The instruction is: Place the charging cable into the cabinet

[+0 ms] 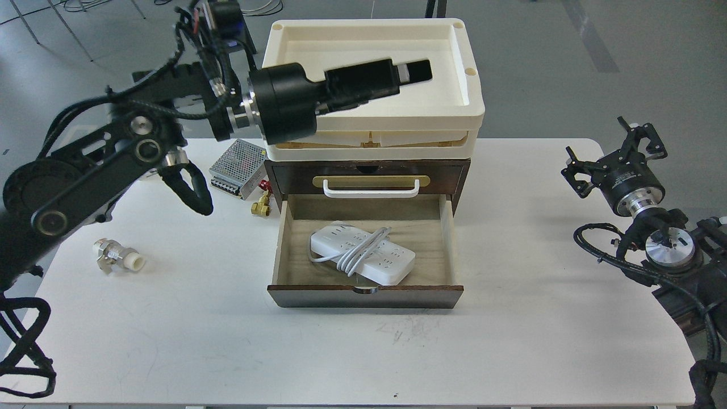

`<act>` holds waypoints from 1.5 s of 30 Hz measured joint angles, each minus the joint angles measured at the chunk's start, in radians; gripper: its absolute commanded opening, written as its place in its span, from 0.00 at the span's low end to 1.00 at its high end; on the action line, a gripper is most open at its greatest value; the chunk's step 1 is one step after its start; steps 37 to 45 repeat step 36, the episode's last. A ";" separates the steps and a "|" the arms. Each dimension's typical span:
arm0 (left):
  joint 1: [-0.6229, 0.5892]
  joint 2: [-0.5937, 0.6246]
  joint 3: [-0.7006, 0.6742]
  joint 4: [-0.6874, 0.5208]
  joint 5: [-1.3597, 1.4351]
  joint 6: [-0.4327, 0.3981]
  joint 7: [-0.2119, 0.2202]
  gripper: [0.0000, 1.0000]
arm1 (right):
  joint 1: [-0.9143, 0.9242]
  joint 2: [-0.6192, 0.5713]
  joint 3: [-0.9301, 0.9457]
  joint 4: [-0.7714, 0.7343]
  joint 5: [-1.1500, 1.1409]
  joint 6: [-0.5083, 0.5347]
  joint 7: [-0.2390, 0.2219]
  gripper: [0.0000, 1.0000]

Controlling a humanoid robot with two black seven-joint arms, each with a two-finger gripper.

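The charging cable [363, 255], a flat white power strip with its cord looped over it, lies flat in the pale wood drawer [437, 244] of the dark brown cabinet [454, 170]; the drawer is pulled out. My left gripper [417, 70] is raised high above the cream tray on top of the cabinet, well clear of the strip and holding nothing; it is dark and its fingers cannot be told apart. My right gripper [610, 156] is open and empty, above the table's right edge.
Stacked cream trays [369, 122] sit on the cabinet. A metal mesh power supply [237, 167] and a brass fitting [261, 205] lie left of the cabinet. A small silver and white fitting [116, 258] lies at the left of the table [363, 352].
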 measured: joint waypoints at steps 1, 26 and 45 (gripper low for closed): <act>0.002 0.008 -0.026 0.015 -0.075 0.000 0.000 1.00 | 0.000 0.000 0.000 0.000 0.000 0.000 0.000 1.00; 0.339 -0.004 -0.311 0.760 -0.881 0.000 0.014 1.00 | 0.015 0.001 0.035 -0.005 0.004 0.000 -0.022 1.00; 0.403 -0.049 -0.304 0.876 -0.954 0.000 0.014 1.00 | 0.014 -0.004 0.059 -0.005 0.005 0.000 -0.018 1.00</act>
